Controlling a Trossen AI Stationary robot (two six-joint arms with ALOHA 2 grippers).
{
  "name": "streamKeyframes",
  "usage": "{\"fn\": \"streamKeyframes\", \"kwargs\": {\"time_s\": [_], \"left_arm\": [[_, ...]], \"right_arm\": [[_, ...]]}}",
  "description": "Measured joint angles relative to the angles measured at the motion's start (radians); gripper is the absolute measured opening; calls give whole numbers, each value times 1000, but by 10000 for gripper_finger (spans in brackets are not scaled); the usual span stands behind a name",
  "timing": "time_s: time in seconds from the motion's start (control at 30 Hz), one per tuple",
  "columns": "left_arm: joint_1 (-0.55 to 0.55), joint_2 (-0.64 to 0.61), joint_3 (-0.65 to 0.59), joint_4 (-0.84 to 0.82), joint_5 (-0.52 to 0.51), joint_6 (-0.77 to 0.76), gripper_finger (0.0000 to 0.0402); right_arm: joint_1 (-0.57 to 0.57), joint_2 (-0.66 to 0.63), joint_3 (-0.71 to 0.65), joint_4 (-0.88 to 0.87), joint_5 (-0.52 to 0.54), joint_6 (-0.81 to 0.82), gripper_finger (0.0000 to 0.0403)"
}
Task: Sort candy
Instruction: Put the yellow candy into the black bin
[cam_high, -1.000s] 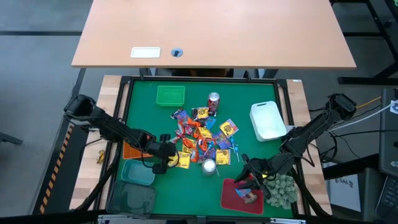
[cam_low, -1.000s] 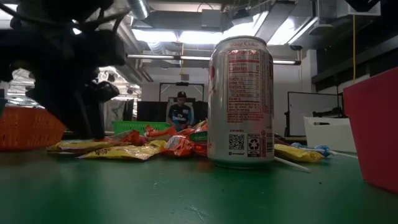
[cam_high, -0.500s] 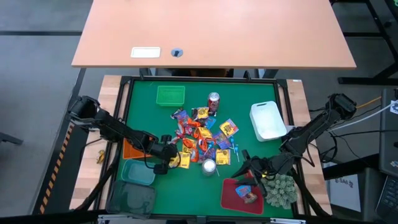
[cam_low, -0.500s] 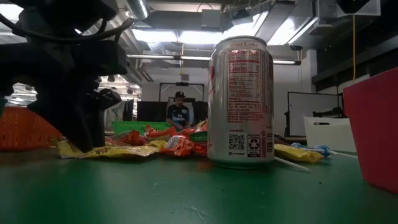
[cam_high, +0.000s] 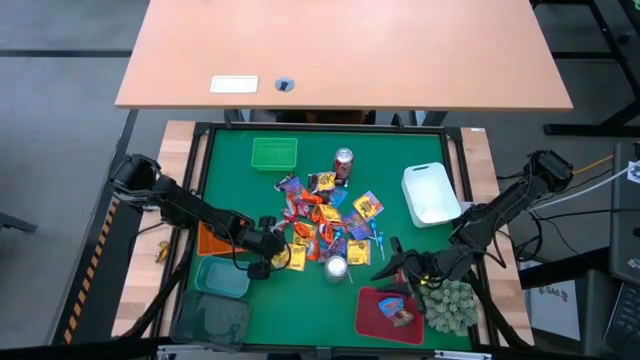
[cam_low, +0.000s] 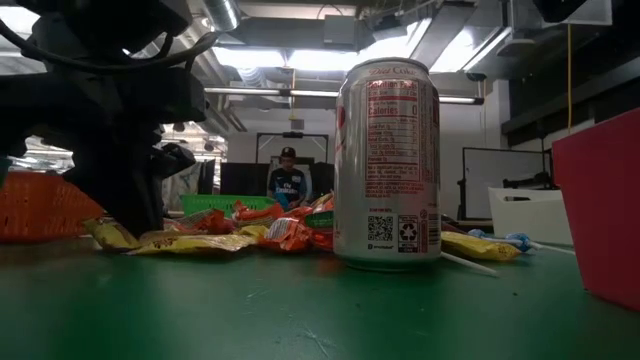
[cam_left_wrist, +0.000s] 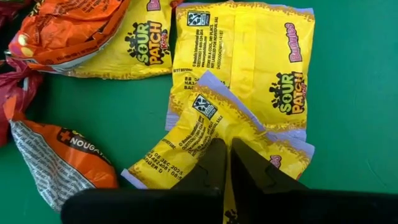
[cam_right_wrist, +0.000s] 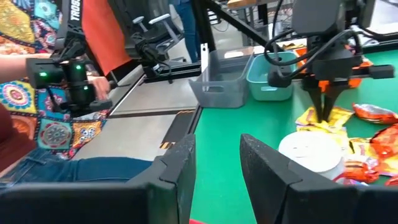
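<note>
Left pincer (cam_left_wrist: 225, 163) down at the near-left edge of the candy pile (cam_high: 325, 220) in mid-bench, fingers (cam_left_wrist: 211, 165) pinched together on a yellow Sour Patch packet (cam_left_wrist: 214, 127) that lies flat on the green bench (cam_high: 300, 300). More yellow and orange wrappers just beside it. Right pincer (cam_high: 400, 268) hangs with jaws apart, nothing between them, over the red bin (cam_high: 385, 312), near a silver-topped can (cam_high: 336, 267).

Left gripper (cam_left_wrist: 224, 163) pinched closed; right gripper (cam_right_wrist: 216, 163) apparently parted.
</note>
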Motion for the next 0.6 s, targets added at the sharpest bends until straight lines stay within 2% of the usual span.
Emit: {"fn": "streamKeyframes", "kwargs": {"time_s": [0.3,0.47,0.6], "left_arm": [[-2,-73,32,-7,23,-3,0],[-2,-100,112,-70,30,1,0],[-10,-101,209,-178,98,-2,0]], "right_arm": [[-19,0,0,-2,36,-55,124],[-74,0,0,-11,22,-50,124],[-127,0,-1,-23,-8,-49,124]]}}
